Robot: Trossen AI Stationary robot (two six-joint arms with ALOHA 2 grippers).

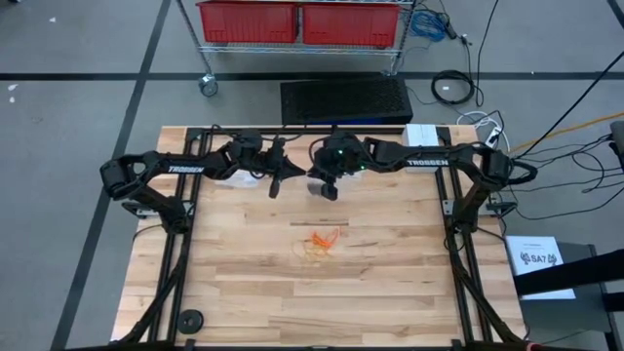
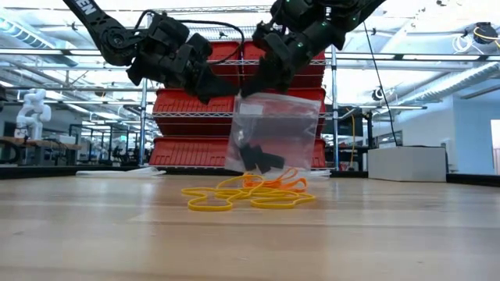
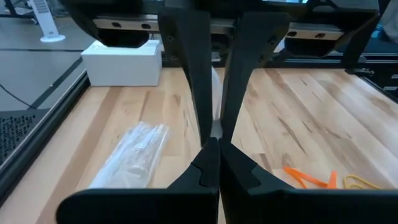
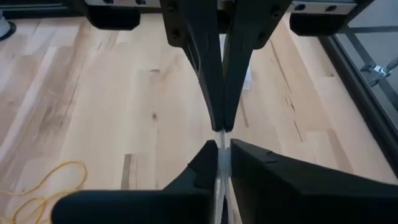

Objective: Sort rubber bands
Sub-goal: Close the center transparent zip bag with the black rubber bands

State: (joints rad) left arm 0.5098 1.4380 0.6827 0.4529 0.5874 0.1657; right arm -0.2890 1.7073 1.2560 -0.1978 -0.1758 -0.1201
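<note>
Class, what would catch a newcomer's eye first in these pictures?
A clear plastic bag holding black rubber bands hangs above the table, pinched by the right end effector. Below it, orange and yellow rubber bands lie tangled mid-table. The left end effector, shut, also pinches the bag.

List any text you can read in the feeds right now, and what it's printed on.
"TROSSEN", white letters on the left arm.
"TROSSEN", white letters on the right arm.
"SA7", as best it reads, on the white sheet right of the table; smaller print there too small to read.
Partial white letters on the arm in the low view: unreadable.
</note>
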